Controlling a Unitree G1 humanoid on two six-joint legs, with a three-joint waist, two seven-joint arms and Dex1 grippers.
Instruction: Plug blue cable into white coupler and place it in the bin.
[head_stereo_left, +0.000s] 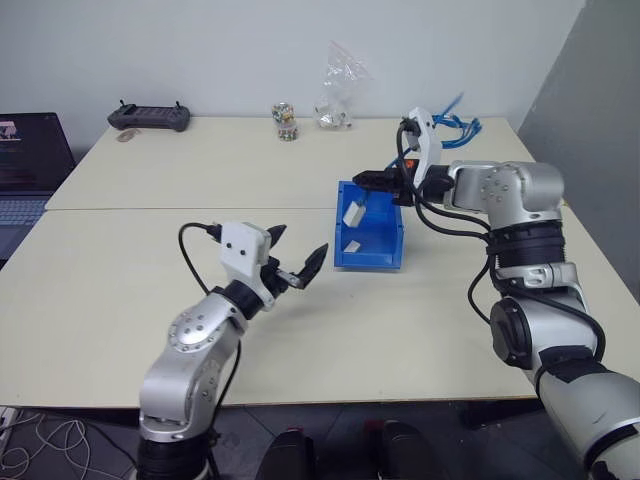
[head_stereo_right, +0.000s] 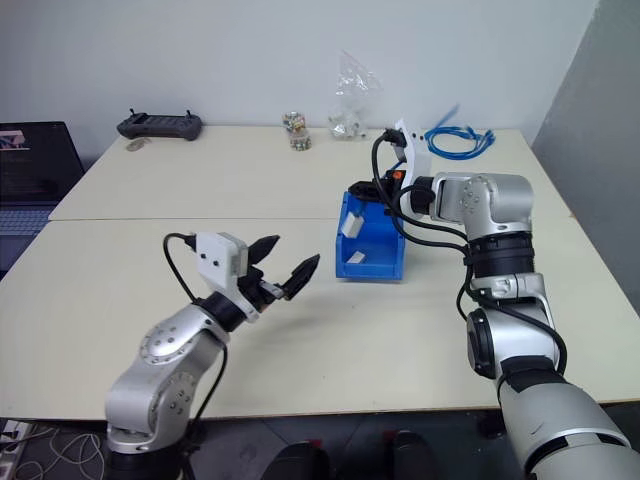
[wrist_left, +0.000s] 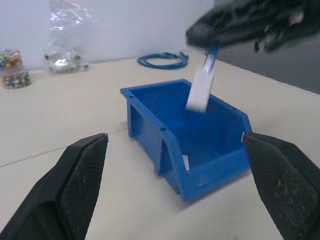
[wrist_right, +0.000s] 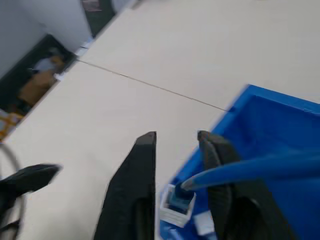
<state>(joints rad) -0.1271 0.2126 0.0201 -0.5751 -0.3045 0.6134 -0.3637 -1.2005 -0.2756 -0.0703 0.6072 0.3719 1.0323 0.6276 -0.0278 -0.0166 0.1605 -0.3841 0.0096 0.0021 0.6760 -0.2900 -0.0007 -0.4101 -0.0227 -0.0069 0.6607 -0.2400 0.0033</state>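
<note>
Blue cable (wrist_right: 260, 167): thin, flexible; plug end seated in the coupler, hanging over the bin.
White coupler (wrist_left: 201, 91): small hard plastic block, likely light and slick; dangles from the plug just above the bin's interior.
Bin (head_stereo_left: 370, 262): blue, open-top, on the bench (head_stereo_left: 150, 290).
Right gripper (wrist_right: 175, 150): above the bin, fingers parted, cable between them; firm hold uncertain.
Left gripper (head_stereo_left: 297, 258): spread wide, empty, well apart from the bin.
Best hold: judged at the stiff plug, not the limp cord.
</note>
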